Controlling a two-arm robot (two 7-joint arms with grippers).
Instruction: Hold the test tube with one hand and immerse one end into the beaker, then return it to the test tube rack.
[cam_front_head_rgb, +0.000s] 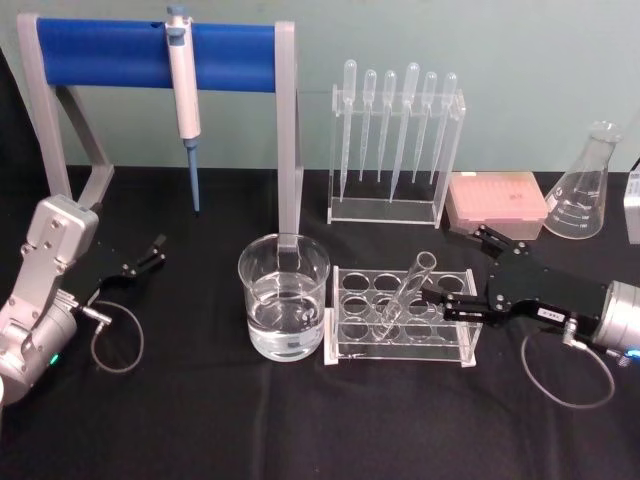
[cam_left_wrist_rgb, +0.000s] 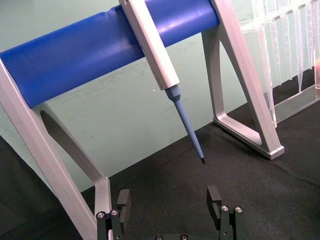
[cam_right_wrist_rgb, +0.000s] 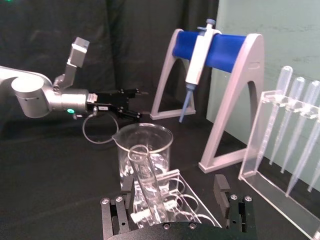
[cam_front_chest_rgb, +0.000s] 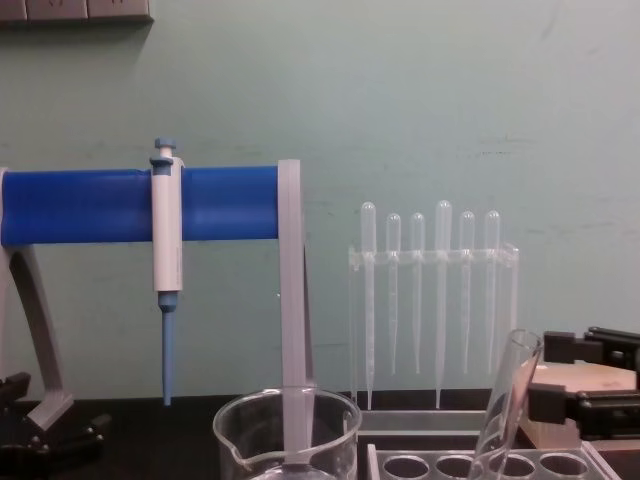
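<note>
Since tube, rack and beaker are all clear glass or acrylic, their edges are hard to separate. The test tube (cam_front_head_rgb: 405, 290) stands in the test tube rack (cam_front_head_rgb: 400, 352), but I can't make out which well holds its rounded end. Chest view cuts off the tube's lower part, the rack and the beaker's base at the bottom edge. The tube's long axis is tilted, not upright: flared open rim up and leaning toward the robot's right, rounded end down in the rack. The right gripper (cam_front_head_rgb: 450, 265) sits at rack height just right of the tube, jaws spread wide, gripping nothing. In the right wrist view the tube rises between its two fingers (cam_right_wrist_rgb: 125, 192), nearer one of them. Can't tell whether that finger touches the glass. Its silver wrist runs off the head view's right edge. The beaker (cam_front_head_rgb: 284, 300) stands just left of the rack, partly filled with clear liquid, apart from the tube. The left gripper (cam_front_head_rgb: 158, 252) is parked well to the left over the black table (cam_front_head_rgb: 300, 430), jaws also apart and empty, facing the blue stand (cam_left_wrist_rgb: 100, 47) where the pipettor (cam_left_wrist_rgb: 150, 45) hangs tip down. The pipettes (cam_front_head_rgb: 395, 125) hang in their own clear holder behind the rack.
</note>
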